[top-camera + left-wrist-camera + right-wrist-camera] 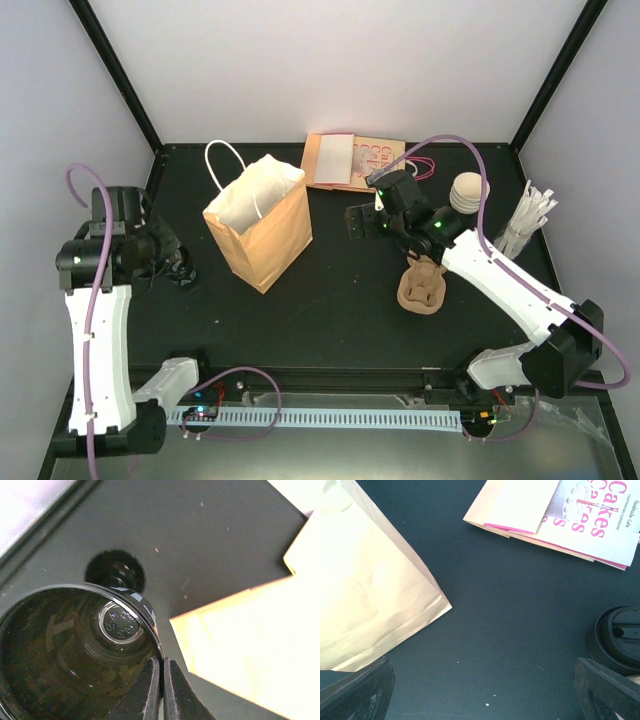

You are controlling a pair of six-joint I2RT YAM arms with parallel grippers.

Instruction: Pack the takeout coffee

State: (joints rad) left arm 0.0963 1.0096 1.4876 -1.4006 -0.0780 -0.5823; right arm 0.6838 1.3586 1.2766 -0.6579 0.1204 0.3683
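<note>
A stack of black cup lids stands on the counter [350,290], only part of it showing at the right edge of the right wrist view. It sits just ahead of the right-hand one of the right fingers [360,690], not between them. These are spread wide apart and hold nothing. The brown paper bag [265,235] stands upright and open, left of centre, with flat, folded cake bags [350,160] behind it. A pulp carrier [422,288] lies beside the right forearm. The left fingers [145,690] are pressed together on the rim of a glossy black cup [60,645], dark inside, near the bag. Beyond it sits a small dark round thing [115,571], perhaps a lid.
</note>
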